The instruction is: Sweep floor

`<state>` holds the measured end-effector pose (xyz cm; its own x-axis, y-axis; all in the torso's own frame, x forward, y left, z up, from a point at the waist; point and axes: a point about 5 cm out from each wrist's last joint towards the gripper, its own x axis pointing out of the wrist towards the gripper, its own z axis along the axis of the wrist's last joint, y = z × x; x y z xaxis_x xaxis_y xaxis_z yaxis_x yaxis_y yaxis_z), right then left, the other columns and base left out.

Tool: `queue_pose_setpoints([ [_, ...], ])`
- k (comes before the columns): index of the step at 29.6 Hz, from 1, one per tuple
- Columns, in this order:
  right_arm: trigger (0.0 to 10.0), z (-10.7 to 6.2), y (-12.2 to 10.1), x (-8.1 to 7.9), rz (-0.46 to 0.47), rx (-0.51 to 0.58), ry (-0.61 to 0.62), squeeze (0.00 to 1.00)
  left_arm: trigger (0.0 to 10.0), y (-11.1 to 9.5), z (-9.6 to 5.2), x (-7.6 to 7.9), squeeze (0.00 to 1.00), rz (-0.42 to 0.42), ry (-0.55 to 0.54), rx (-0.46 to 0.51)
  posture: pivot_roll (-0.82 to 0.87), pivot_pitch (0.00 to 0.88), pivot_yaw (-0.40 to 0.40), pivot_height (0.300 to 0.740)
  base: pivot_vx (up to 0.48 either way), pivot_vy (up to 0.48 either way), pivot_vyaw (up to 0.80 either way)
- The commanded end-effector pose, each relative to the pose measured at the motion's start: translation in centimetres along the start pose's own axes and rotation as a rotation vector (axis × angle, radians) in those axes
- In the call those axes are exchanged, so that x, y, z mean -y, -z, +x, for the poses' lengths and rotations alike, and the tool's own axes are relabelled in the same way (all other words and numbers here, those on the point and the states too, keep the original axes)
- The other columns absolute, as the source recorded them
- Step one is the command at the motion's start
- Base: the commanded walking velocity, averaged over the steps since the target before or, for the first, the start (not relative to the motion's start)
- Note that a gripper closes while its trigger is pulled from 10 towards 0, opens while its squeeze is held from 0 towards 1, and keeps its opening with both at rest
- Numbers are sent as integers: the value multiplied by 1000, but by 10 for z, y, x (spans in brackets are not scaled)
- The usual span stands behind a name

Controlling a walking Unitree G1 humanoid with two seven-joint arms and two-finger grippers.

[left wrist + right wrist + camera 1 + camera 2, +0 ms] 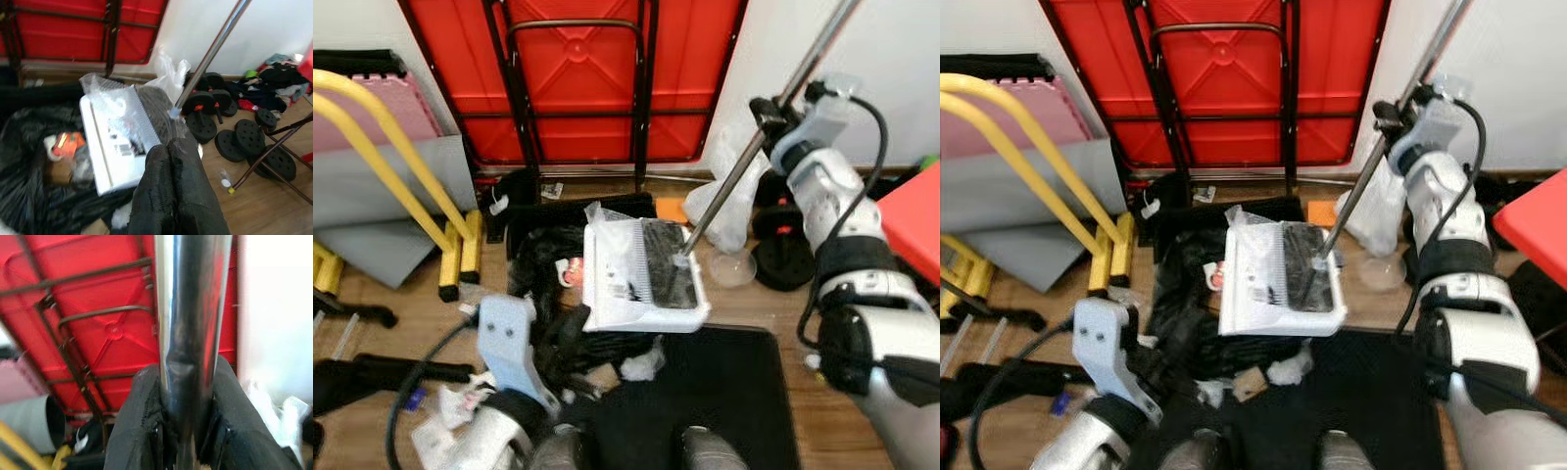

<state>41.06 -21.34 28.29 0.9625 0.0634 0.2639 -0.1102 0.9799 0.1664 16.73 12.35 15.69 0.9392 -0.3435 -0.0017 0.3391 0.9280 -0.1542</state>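
A broom with a silver metal handle (744, 162) slants down from the upper right. Its black bristles (668, 264) rest inside a white dustpan (617, 279) lying on a black bin bag (543, 255) on the wooden floor. My right gripper (770, 111) is shut on the handle high up; in the right wrist view the black fingers (137, 431) clamp the pole (188, 333) on both sides. My left gripper (169, 147) is low at the front left, its fingers pressed together with nothing between them, just short of the dustpan (115, 142).
A red folded table (578, 69) leans on the back wall. A yellow frame (401, 166) and grey mat stand at left. Black weight plates (783, 255) and a clear plastic bag (729, 186) lie at right. A black mat (724, 392) and scattered litter (641, 364) lie in front.
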Motion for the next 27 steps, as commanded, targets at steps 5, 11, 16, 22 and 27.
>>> queue_pose_setpoints([
  [5, 10000, 15, -35, -18, -96, 119, 4, 0, 10000, -1, -15, 4, 0, -15, -49, -45, -3, 325, -45, 740, 0, 0, 800],
  [11, 10000, 23, -55, -34, -308, 178, 43, 0, 10000, -3, -21, 7, 0, -18, -47, -58, 11, 346, -42, 740, 0, 0, 533],
  [16, 10000, 29, -64, -59, -476, 214, 6, 0, 10000, -5, -25, 9, 0, -20, -49, -67, 17, 354, -47, 740, 0, 0, 0],
  [22, 10000, 33, -74, -69, -560, 233, 28, 0, 10000, -7, -29, 12, 0, -28, -55, -75, 18, 366, -53, 740, 0, 0, 0],
  [27, 10000, 35, -72, -72, -555, 214, 14, 0, 10000, -9, -31, 14, 0, -35, -57, -80, 16, 374, -53, 740, 0, 0, 0],
])
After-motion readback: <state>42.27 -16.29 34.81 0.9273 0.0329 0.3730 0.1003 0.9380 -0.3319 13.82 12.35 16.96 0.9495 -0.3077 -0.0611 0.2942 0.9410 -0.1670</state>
